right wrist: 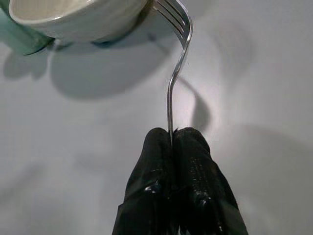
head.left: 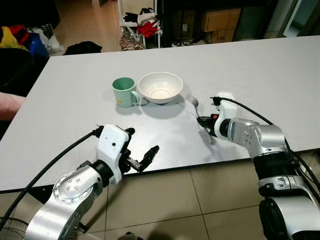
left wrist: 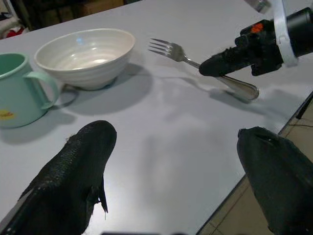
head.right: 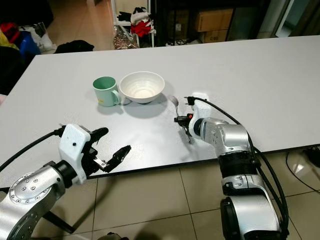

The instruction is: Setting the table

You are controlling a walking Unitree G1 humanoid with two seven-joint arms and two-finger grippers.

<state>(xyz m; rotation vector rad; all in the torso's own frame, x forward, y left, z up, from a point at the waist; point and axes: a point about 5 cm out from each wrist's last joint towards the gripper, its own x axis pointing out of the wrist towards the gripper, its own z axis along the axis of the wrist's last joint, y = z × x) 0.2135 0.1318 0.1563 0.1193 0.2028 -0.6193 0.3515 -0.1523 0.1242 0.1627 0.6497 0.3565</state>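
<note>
Your fork (left wrist: 205, 66) is held above the grey desk (head.left: 260, 80) just right of centre in the head views, tines pointing toward the bowl (head.left: 160, 87) and its handle running down toward the desk's near edge. The right gripper (right wrist: 172, 142) has its fingers closed on the fork's handle — in the right wrist view you see the two black fingers pressed together with the thin metal shaft between them, the tines reaching up close beside the bowl's rim. In the left wrist view the handle's end is clear above the desk under the right gripper.

The bowl is white and sits upright at the centre of the upper half of the left eye frame. The green mug (head.left: 124, 91) stands just to its left, its handle turned toward the bowl and close against it.

Your left gripper (head.left: 141, 157) is in the lower left of the left eye frame, at the desk's near edge, with its fingers spread wide apart and nothing between them — well apart from the fork, bowl and mug.

Beyond the desk's far edge, along the top of the frame, you can make out tiled floor (head.left: 85, 20), a pile of clothes (head.left: 147, 22) and cardboard boxes (head.left: 220, 20).
</note>
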